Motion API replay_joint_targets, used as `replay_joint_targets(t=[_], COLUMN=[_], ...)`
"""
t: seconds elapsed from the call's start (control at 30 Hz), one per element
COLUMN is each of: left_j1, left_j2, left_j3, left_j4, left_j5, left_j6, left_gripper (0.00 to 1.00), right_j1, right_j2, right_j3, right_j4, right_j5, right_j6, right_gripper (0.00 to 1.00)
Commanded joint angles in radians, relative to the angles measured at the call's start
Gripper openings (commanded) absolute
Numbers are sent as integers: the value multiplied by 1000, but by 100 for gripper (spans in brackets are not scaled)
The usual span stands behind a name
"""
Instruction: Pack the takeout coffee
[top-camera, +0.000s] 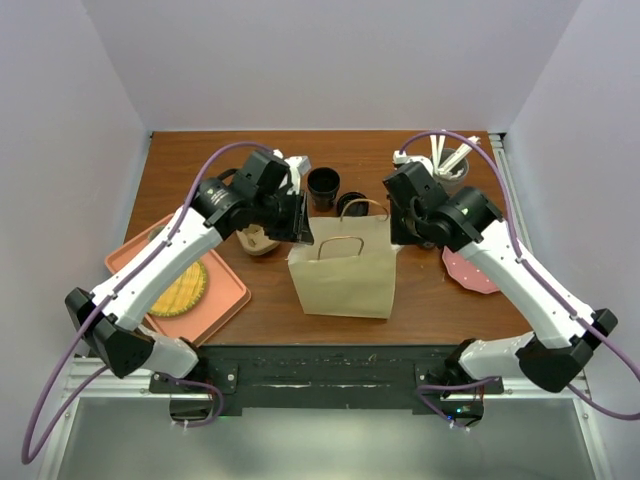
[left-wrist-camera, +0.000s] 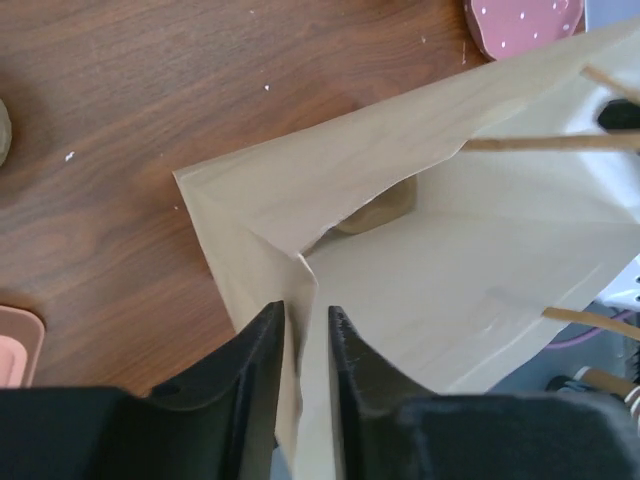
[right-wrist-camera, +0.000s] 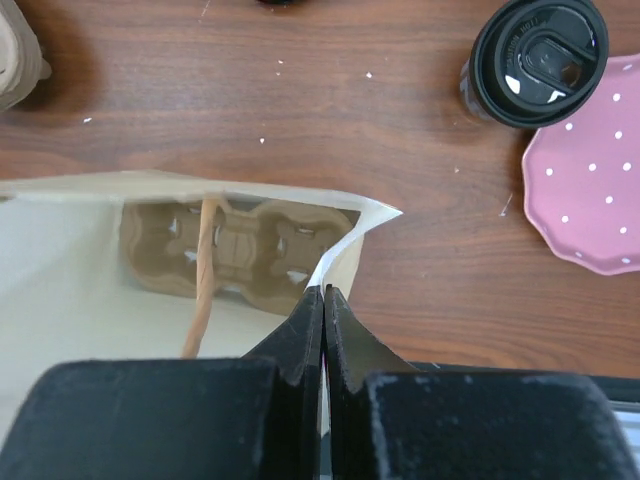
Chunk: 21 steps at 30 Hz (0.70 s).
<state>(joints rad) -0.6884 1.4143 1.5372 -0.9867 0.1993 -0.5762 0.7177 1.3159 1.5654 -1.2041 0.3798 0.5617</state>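
The takeout coffee (right-wrist-camera: 540, 60), a black cup with a black sip lid, stands on the wood table beside a pink dotted plate (right-wrist-camera: 590, 190); the top view does not show it. A brown paper bag (top-camera: 345, 275) stands open between the arms. My right gripper (right-wrist-camera: 324, 292) is shut on the bag's right rim (right-wrist-camera: 345, 245). At the bag's left rim, my left gripper (left-wrist-camera: 305, 315) has its jaws a little apart. The paper edge (left-wrist-camera: 300, 290) lies between them against one finger. A cardboard cup carrier (right-wrist-camera: 240, 245) lies inside the bag.
A lidless black cup (top-camera: 323, 187) and a loose black lid (top-camera: 352, 205) sit behind the bag. A pink tray (top-camera: 225, 300) with a round yellow waffle (top-camera: 180, 285) is at the left. The pink plate (top-camera: 468, 270) lies at the right, with white utensils (top-camera: 445, 160) at the back right.
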Motion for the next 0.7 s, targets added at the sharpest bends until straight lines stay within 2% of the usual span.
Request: replay_joint_targets(t=[0.0,0.17,0.33,0.4,0.43,0.47,0.53,0.57,0.67], left_j1=[-3,-2,-2,-2,-3,-2,-3,-3,-2], left_j2=[55,84,123,121,121,123,121,118,83], left_j3=[132,167,198,204,215,224,254,256,213], left_j4=[-59,-109,-161,-161,-161,-164,-176,-176,-168], left_j5=[-12,-58,-103,-118,-126,-147,-161,-166,-158], left_j6=[55,102,130,145,150,159,167,171,183], left_gripper=[35,37,31,22,8,1,0,0,0], right_j1=[-3,-3,-3,-3,-4,-3,-3,-3,-3], right_j2=[16,-21,-44,-53,-53,-53,-53,-58,-87], right_j3=[70,15,-21,-22,-16,-10,28,39,62], right_j4=[9,58,72,86,86,84,86,90,124], right_j5=[25,-13,-25,-30,-28,-25,-7,-1,24], right_j6=[-49,-43,-23,-16,-16,-16,-20,-20,10], right_gripper=[0,0,0,0,0,3,12,21,33])
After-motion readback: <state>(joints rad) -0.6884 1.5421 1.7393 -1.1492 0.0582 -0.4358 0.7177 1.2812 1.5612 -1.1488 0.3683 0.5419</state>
